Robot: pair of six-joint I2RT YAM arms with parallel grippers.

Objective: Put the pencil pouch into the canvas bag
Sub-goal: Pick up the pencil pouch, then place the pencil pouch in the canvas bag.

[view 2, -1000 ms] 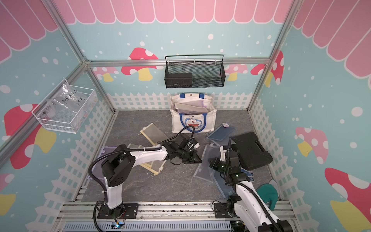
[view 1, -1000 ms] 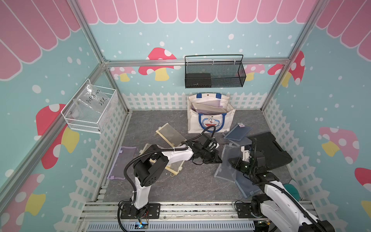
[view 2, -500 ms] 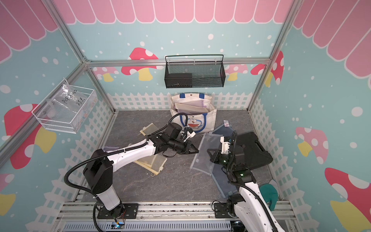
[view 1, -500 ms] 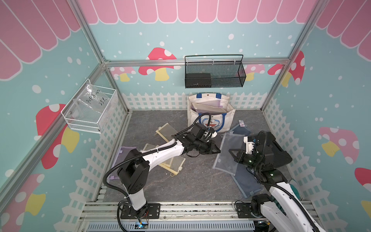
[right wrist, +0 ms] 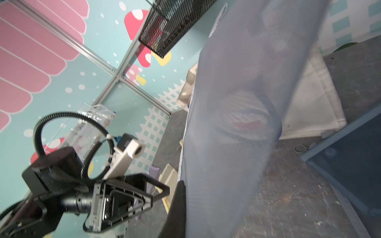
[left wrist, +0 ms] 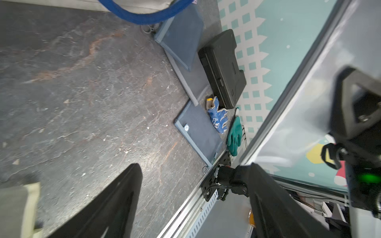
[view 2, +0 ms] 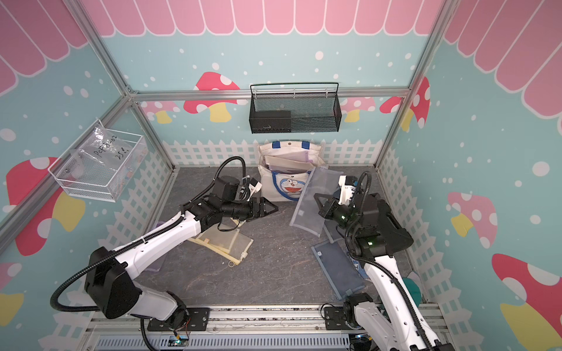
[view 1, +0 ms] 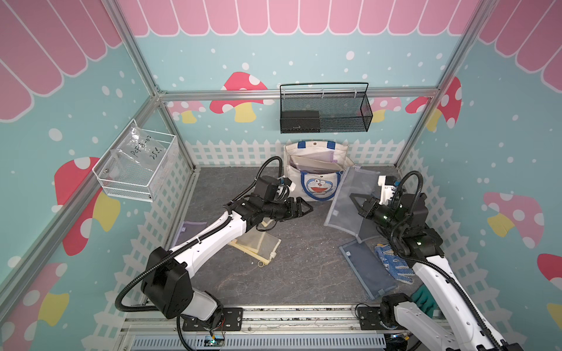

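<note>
Pencil pouch: we see the grey mesh pencil pouch [view 1: 343, 200] lifted off the surface at a slant, its upper end in the air near the right front corner of the canvas bag, its lower end hanging free above the dark surface [view 1: 304, 273]; in both top views it shows the same way [view 2: 307, 202]
Right gripper: the right gripper [view 1: 360, 206] is clenched on the right-hand edge of the pouch and holds it up; in the right wrist view the mesh [right wrist: 237, 123] fills a broad band of the frame, blurred
Left gripper: the left gripper [view 1: 299, 209] is released, its jaws spread and nothing between them; it hovers just in front of the bag, left of the pouch and apart from it; the left wrist view shows its two dark fingers [left wrist: 115, 206] wide apart over bare surface
Canvas bag: the canvas bag [view 1: 316, 179] stands upright at the middle of the far edge of the surface, against the white fence, mouth open, flat pouches already inside
Other pouches: a yellow mesh pouch [view 1: 258, 243] lies flat under the left arm; a blue pouch [view 1: 368, 270] lies near the right edge, beside a blue dotted glove [view 1: 392, 264]
Basket: a black wire basket [view 1: 325, 109] hangs on the back wall above the bag
</note>
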